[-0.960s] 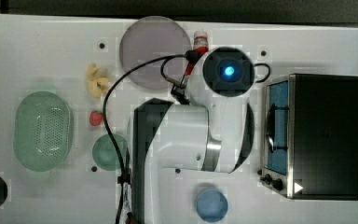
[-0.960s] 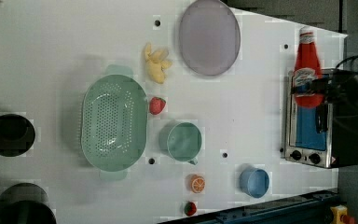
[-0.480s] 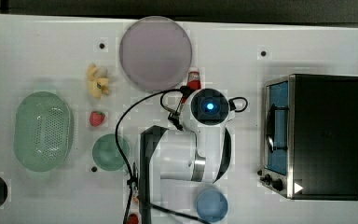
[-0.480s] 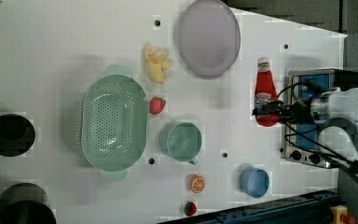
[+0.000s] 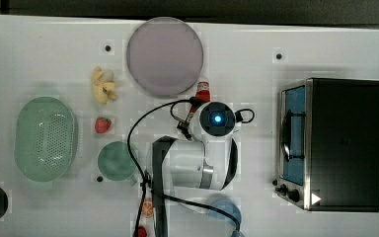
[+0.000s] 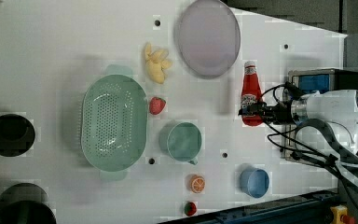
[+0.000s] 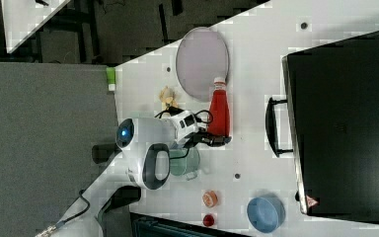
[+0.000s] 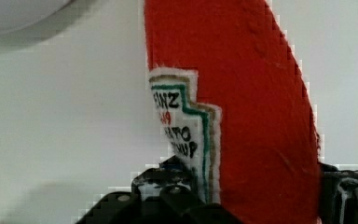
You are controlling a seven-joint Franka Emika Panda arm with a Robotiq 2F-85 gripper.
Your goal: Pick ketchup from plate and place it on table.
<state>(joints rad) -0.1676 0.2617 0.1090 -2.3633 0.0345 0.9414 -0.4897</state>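
A mint-green basket (image 6: pixel 114 122) is lying toward the left view's left, with a strawberry (image 6: pixel 156 105) sitting just beside its rim and a yellow banana bunch (image 6: pixel 156 63) lying above that. A green cup (image 6: pixel 184 142) is standing near the strawberry. An orange slice (image 6: pixel 197 183), a small red fruit (image 6: pixel 190 208) and a blue bowl (image 6: pixel 254 182) are resting below. A dark toaster oven (image 5: pixel 336 143) is occupying the top view's right.

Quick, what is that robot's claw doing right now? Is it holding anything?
Gripper: shut on the slim red ketchup squeeze bottle with white cap, gripping its lower body, beside the pale lilac round plate.
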